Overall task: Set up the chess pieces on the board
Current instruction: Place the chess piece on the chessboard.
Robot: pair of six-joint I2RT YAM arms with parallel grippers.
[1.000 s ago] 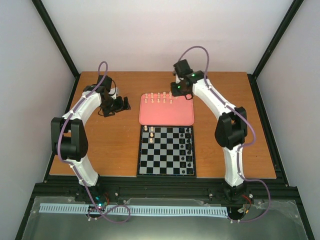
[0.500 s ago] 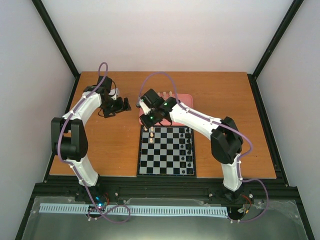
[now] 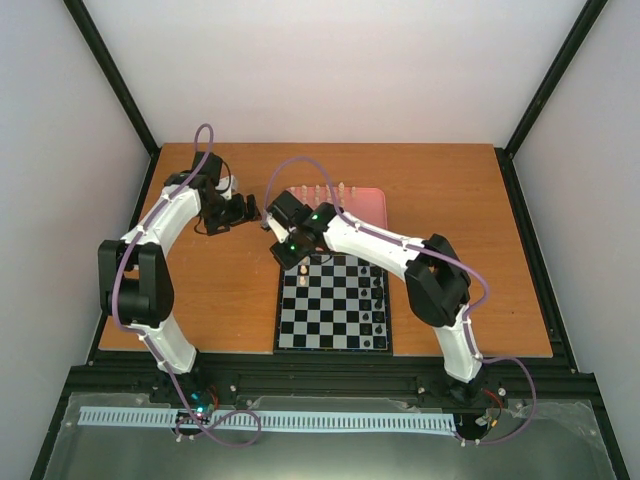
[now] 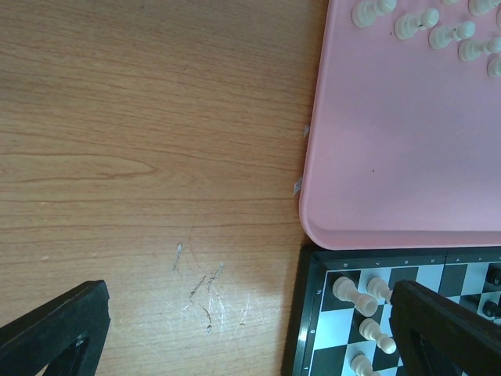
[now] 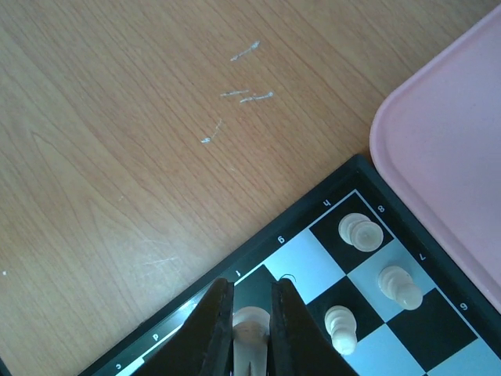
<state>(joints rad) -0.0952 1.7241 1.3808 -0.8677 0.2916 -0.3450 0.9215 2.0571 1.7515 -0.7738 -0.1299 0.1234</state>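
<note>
The chequered board [image 3: 333,305] lies in front of the pink tray [image 3: 365,205]. Several cream pieces [image 3: 322,189] stand along the tray's far edge. My right gripper [image 3: 290,252] is over the board's far left corner, shut on a cream piece [image 5: 251,333] held above a dark edge square. Four cream pieces [image 5: 359,231] stand on the board [image 5: 313,258] beside it. My left gripper [image 3: 236,211] is open and empty over bare table left of the tray; its view shows tray pieces [image 4: 415,23] and board pieces [image 4: 356,294].
Black pieces [image 3: 376,295] line the board's right column. The right arm reaches across the tray's near left part. The wooden table [image 3: 220,290] has scratch marks [image 4: 200,290] left of the board. Black frame rails run along the table's edges.
My right arm has swung from the tray's far edge down and left to the board's far left corner, carrying a cream piece. The left arm has hardly moved.
</note>
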